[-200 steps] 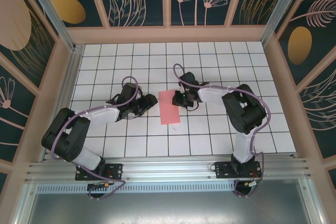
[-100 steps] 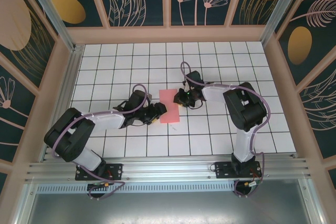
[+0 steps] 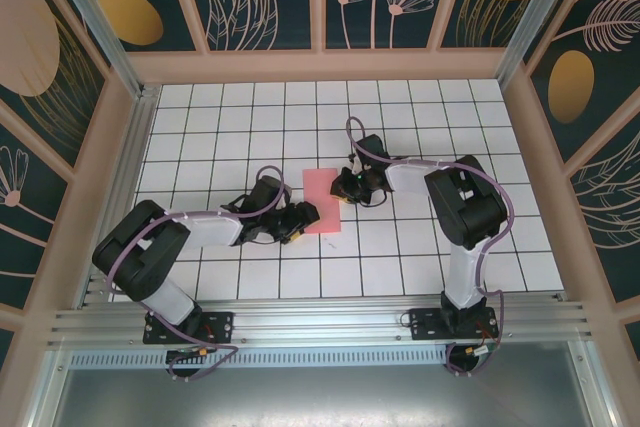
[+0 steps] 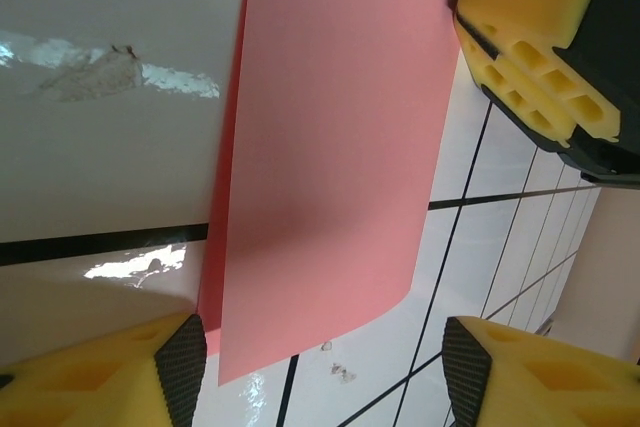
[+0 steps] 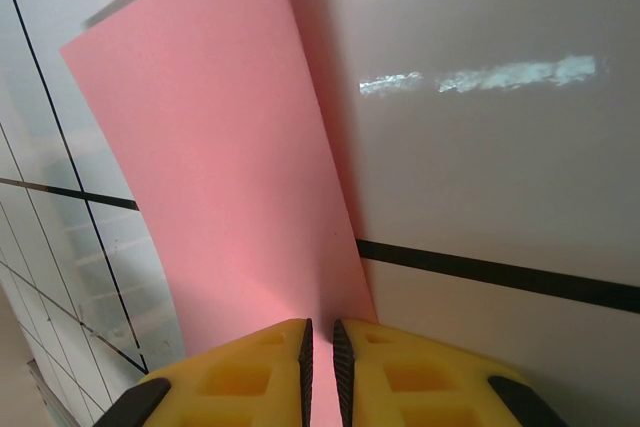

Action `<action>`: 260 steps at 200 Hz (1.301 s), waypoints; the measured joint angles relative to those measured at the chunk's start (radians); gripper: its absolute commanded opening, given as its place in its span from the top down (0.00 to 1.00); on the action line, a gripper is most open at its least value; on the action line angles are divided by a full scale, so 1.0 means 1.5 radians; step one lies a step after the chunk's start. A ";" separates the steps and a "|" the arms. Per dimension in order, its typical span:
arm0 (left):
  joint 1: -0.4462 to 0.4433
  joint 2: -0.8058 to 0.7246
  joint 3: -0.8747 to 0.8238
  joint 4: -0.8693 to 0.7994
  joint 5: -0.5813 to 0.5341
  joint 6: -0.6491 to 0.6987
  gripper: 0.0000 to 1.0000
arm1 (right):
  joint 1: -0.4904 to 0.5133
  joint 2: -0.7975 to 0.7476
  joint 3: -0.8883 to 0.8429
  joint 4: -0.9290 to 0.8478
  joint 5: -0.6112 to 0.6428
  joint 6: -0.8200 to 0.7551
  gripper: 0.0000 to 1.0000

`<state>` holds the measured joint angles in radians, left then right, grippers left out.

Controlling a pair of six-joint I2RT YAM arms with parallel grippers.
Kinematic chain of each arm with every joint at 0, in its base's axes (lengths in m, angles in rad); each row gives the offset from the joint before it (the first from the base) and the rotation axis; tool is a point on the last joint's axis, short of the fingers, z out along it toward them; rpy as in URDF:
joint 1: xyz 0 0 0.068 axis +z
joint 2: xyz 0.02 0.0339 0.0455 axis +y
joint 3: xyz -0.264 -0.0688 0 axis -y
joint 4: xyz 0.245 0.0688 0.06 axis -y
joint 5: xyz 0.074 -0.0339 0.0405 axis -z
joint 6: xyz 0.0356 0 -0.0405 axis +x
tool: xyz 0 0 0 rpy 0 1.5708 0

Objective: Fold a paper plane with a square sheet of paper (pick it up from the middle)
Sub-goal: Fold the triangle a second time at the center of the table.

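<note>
Square sheet of paper (image 3: 320, 203) is seen lying near the middle of the tiled table (image 3: 420, 257), between the two grippers, and it appears to be folded in half into a narrow rectangle, with a second layer showing along one long edge in the left wrist view (image 4: 330, 147). A skewed crease is judged to be the main risk: the table is glossy and the paper thin, so the two layers could be slid out of line if the sheet is dragged or pressed from one side alone. Crumpling or a tear could also be caused if one edge is pulled while the opposite end is pinned, and the sheet could be lost from the pinch, since only a narrow margin seems to be gripped. The right gripper (image 3: 345, 190) is set at the sheet's right edge, and in its own wrist view (image 5: 320, 332) the jaws are seen nearly together with the pink paper (image 5: 230, 177) running into the slit between them, so the edge is judged to be clamped. The left gripper (image 3: 303, 219) is placed at the sheet's near left corner with its jaws spread wide on either side of the paper's end (image 4: 325, 377); nothing is held by it, and whether a fingertip touches the corner cannot be told.
</note>
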<state>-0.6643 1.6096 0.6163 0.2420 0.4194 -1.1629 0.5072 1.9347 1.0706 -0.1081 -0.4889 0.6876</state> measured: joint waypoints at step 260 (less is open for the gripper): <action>-0.002 0.012 0.095 -0.150 -0.111 0.059 0.77 | 0.017 -0.019 -0.020 -0.012 -0.023 -0.058 0.84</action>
<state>-0.6678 1.6279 0.7582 0.0166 0.2535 -1.0740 0.5327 1.9068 1.0412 -0.1257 -0.5228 0.5999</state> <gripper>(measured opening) 0.162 0.166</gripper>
